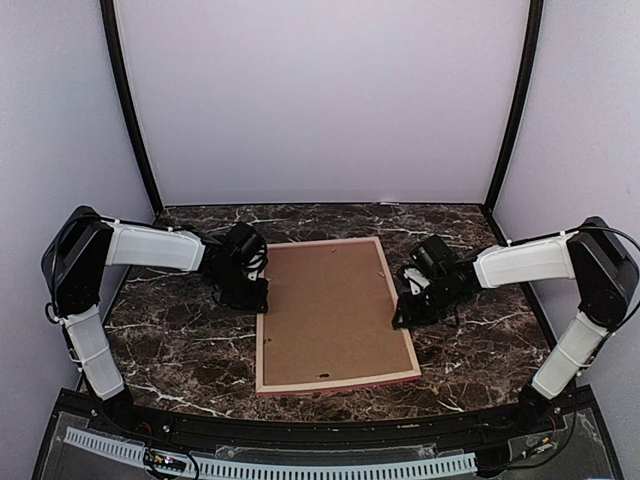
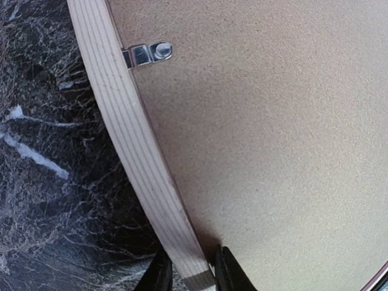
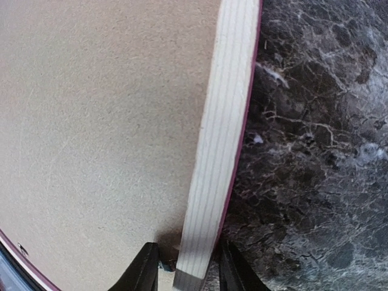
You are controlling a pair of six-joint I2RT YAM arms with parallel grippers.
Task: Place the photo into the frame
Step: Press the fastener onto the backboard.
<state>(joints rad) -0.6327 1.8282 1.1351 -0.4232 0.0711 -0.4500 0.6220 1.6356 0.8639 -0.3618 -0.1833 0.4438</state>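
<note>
The left gripper is part open around the frame's rail. Its two dark fingers stand on either side of the pale wooden rail, one on the outer edge and one on the inner side over the board. The right gripper straddles the opposite long rail in the same way. A thin shadowed gap shows between its inner finger and the wood, so its jaws stand a little apart and do not clamp.

The frame lies flat and face down near the middle of the table. Its bare wood back is up, and a line of pink shows along its outer and near edges. From above it sits slightly askew, with the left arm at its left side and the right arm at its right side, both about midway along.

A brown hardboard backing board fills the frame's opening. A small metal turn clip on the left rail reaches over the board's edge. The dark marble surface with white veins surrounds the frame on all sides.
</note>
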